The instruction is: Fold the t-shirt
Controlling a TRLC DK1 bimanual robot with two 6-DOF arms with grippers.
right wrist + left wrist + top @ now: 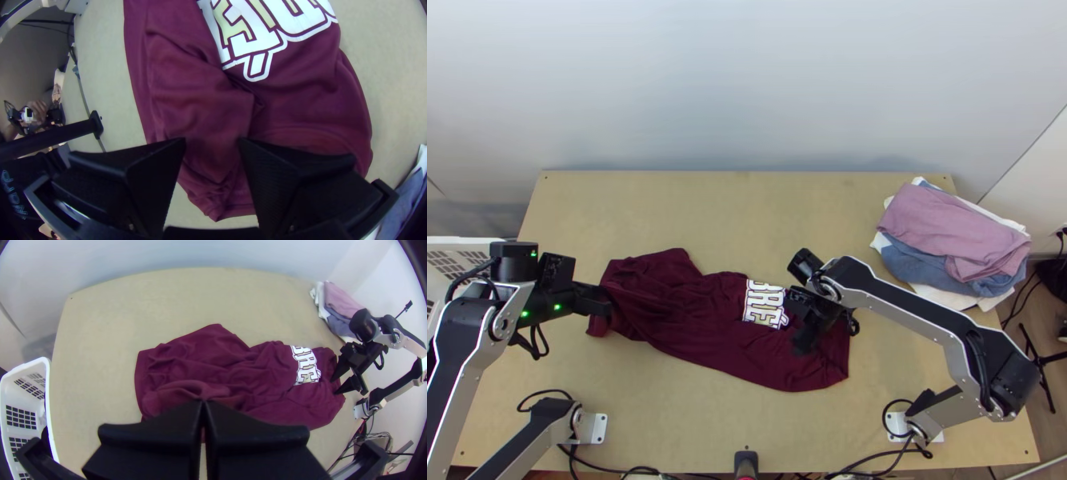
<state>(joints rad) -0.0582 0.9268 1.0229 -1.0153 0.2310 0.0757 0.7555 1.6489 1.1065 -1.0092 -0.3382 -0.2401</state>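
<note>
The maroon t-shirt [699,320] lies bunched and wrinkled across the middle of the table, its white lettering toward the right end. At its left end in the top view is my left gripper [605,302]. In the left wrist view the left gripper [203,406] is shut on a raised pinch of the maroon t-shirt [213,355]. Over the lettered end stands my right gripper [805,330]. The right wrist view has the right gripper [211,142] open, with the t-shirt [200,106] beneath and between its fingers.
A pile of folded pink, blue and white cloths [955,240] lies at the table's right back corner. The white basket [48,413] stands beyond the table's left edge. Cables [627,468] run along the near edge of the table [691,448].
</note>
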